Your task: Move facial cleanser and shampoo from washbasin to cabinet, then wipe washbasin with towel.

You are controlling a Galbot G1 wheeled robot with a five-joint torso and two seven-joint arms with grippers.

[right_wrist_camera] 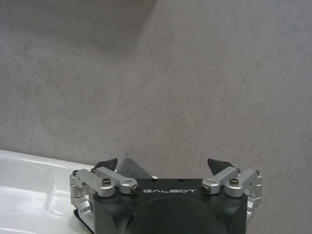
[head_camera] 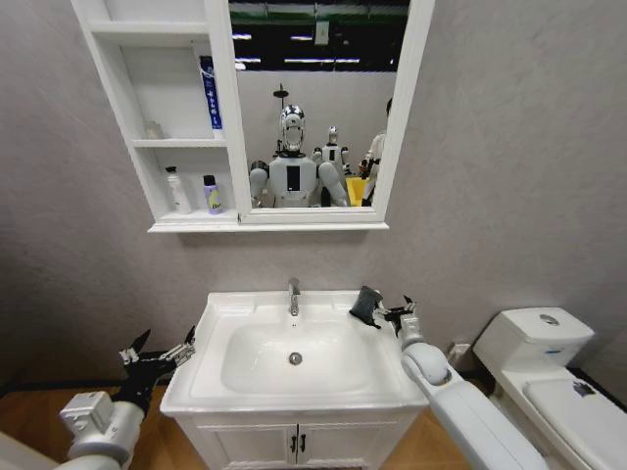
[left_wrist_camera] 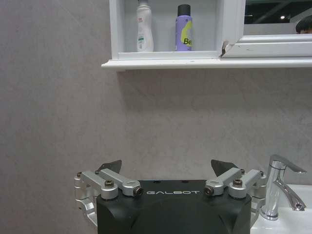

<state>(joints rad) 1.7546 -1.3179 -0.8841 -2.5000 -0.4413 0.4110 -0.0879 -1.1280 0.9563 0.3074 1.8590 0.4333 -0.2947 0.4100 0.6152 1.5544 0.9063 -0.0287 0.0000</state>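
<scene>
The white washbasin [head_camera: 235, 318] with its chrome tap [head_camera: 293, 296] sits in the middle of the head view. The dark towel [head_camera: 367, 303] lies bunched on its back right corner. My right gripper [head_camera: 400, 315] is open just right of the towel, whose dark peak [right_wrist_camera: 130, 168] rises by one finger [right_wrist_camera: 105, 165]. My left gripper [head_camera: 157, 354] hangs open off the basin's left edge, holding nothing. A white bottle [left_wrist_camera: 144, 27] and a purple bottle [left_wrist_camera: 184, 28] stand on the cabinet's [head_camera: 118, 88] lowest shelf, a blue tube [head_camera: 209, 93] one shelf up. I cannot tell which are cleanser and shampoo.
A white toilet [head_camera: 544, 367] stands close on the right, near my right arm. Below the basin is a white vanity [head_camera: 294, 441] with black handles. The mirror [head_camera: 309, 98] reflects the robot. A grey wall backs everything.
</scene>
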